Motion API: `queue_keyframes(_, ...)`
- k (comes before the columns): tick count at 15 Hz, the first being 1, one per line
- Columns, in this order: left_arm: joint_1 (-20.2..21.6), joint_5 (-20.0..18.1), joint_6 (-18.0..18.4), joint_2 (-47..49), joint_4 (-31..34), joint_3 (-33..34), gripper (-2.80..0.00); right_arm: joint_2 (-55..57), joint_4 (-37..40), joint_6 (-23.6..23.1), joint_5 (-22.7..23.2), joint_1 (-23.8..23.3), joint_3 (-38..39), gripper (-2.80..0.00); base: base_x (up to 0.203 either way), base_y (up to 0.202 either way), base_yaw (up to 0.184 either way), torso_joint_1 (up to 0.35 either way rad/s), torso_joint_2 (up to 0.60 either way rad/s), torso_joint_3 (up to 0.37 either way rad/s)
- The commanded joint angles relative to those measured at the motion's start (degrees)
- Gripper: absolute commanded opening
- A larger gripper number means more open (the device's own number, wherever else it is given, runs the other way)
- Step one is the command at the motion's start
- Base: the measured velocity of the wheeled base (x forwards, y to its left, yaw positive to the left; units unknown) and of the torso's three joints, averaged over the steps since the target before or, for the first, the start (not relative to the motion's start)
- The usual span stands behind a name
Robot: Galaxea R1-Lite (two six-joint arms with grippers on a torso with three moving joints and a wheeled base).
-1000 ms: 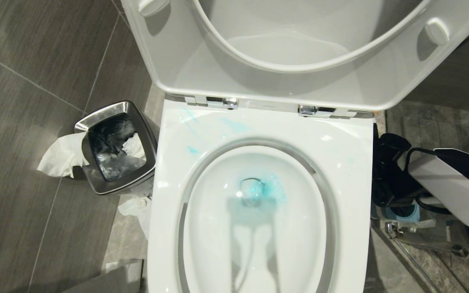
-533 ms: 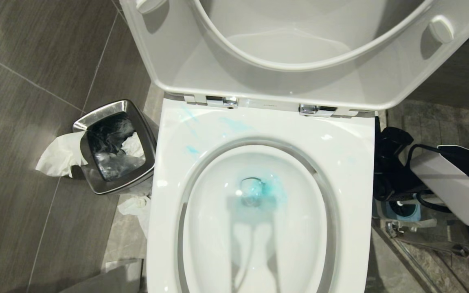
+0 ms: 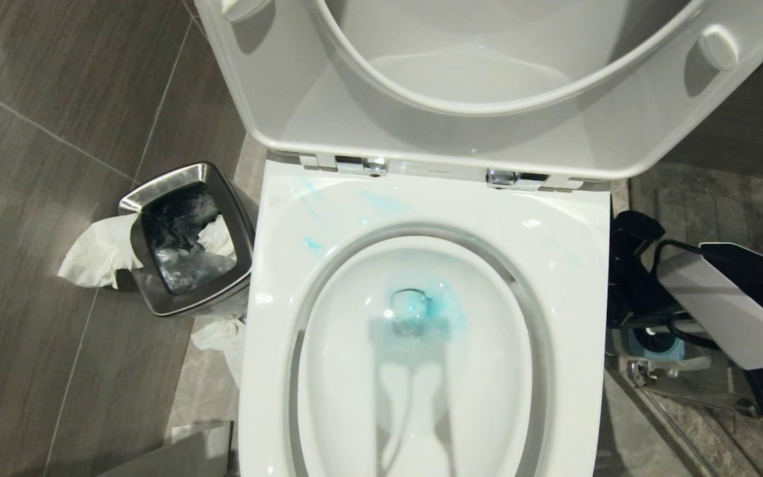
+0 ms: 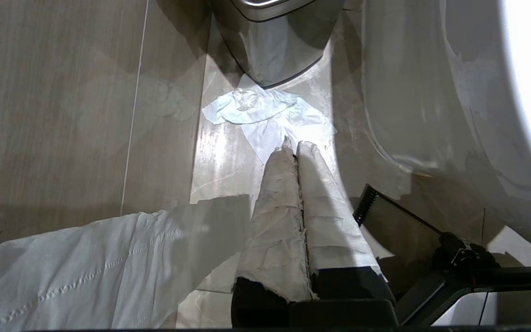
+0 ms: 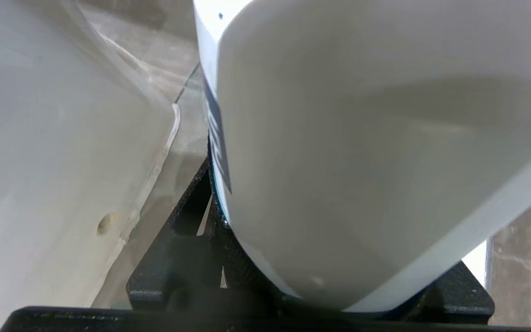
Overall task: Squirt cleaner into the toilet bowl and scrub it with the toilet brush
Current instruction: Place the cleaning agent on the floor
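While L gripper [image 4: 295, 152] idles closed | R gripper [image 5: 321, 295] mid-width, clasps white obj [image 5: 362, 152]

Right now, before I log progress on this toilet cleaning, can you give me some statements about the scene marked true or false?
1. The lid is raised. True.
2. The water in the toilet bowl is clear. False: blue-green cleaner tints it.
3. The waste bin stands on the robot's right of the toilet. False: it stands on the left.
4. The left gripper is shut. True.
5. The toilet brush is scrubbing inside the bowl. False: no brush is in the bowl.
6. The right gripper holds a white container. True.
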Motion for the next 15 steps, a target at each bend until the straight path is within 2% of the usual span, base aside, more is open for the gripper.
queue_keyframes(1, 0.0, 0.0, 0.0, 0.0, 0.0, 0.1, -2.80, 1.3, -0.5, -0.1, 0.1, 0.0, -1.2, -2.80, 0.000, 0.000, 0.000, 0.000, 0.00, 0.000)
queue_keyframes(5, 0.0, 0.0, 0.0, 0.0, 0.0, 0.1, -2.80, 1.3, -0.4, -0.1, -0.1, 0.0, -1.2, -2.80, 0.000, 0.000, 0.000, 0.000, 0.00, 0.000)
queue_keyframes(6, 0.0, 0.0, 0.0, 0.0, 0.0, 0.1, -2.80, 1.3, -0.4, -0.1, -0.1, 0.0, -1.2, 0.00, 0.000, 0.000, 0.000, 0.000, 0.00, 0.000)
queue_keyframes(15, 0.0, 0.0, 0.0, 0.0, 0.0, 0.1, -2.80, 0.1, 0.1, -0.1, 0.0, 0.0, -0.3, 0.00, 0.000, 0.000, 0.000, 0.000, 0.00, 0.000)
